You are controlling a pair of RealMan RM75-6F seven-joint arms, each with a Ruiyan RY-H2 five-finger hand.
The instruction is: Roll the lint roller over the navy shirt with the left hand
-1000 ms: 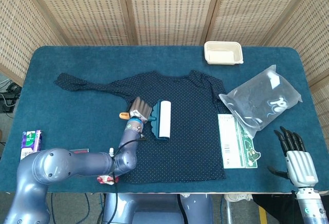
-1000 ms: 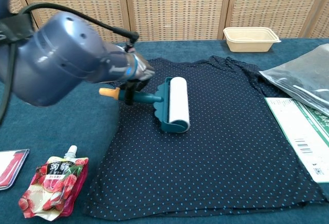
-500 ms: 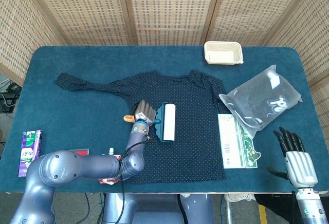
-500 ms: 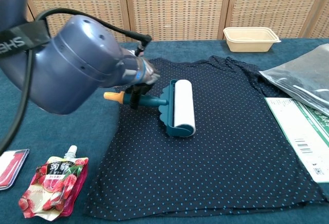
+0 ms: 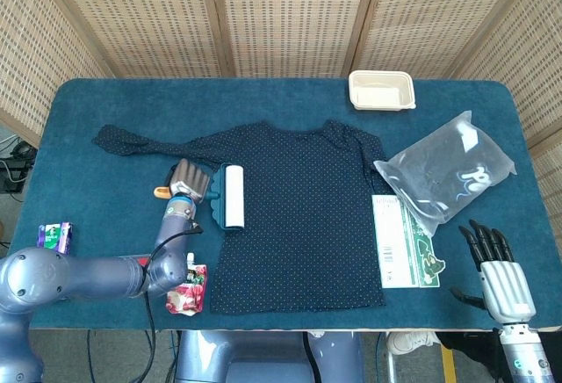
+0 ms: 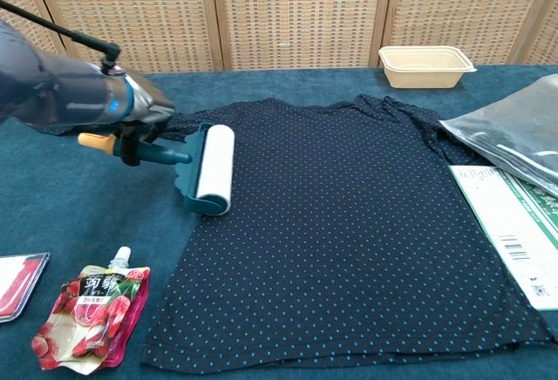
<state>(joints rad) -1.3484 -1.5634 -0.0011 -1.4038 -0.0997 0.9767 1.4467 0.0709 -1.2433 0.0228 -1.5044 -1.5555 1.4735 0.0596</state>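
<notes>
While the navy shirt (image 5: 290,216) lay spread flat across the middle of the blue surface (image 5: 123,106), other things sat around it. A beige tray (image 5: 381,90) stood at the far edge, right of centre. A clear bag (image 5: 446,177) lay to the right of the shirt, and a green-and-white paper (image 5: 404,242) lay just beside the shirt's right hem, its far end tucked under the bag. Near the left front corner lay a red pouch (image 6: 90,317), close to the shirt's near left corner, with a small purple carton (image 5: 54,236) further left. Nothing but the roller stood on the shirt's body.

The left hand (image 5: 186,181) gripped the roller (image 5: 230,196) by its teal handle, fingers wrapped around it, the orange end of the handle poking out to the left. The white roll rested on the shirt's left edge, just below the sleeve that stretched off to the far left.

The right hand (image 5: 494,269) hung over the near right corner of the surface, well apart from everything, fingers straight and slightly spread, holding nothing.

A flat red-edged item (image 6: 17,282) at the near left was cut off by the chest view's edge and could not be made out. The left hand's fingers were partly hidden behind the wrist in that view.
</notes>
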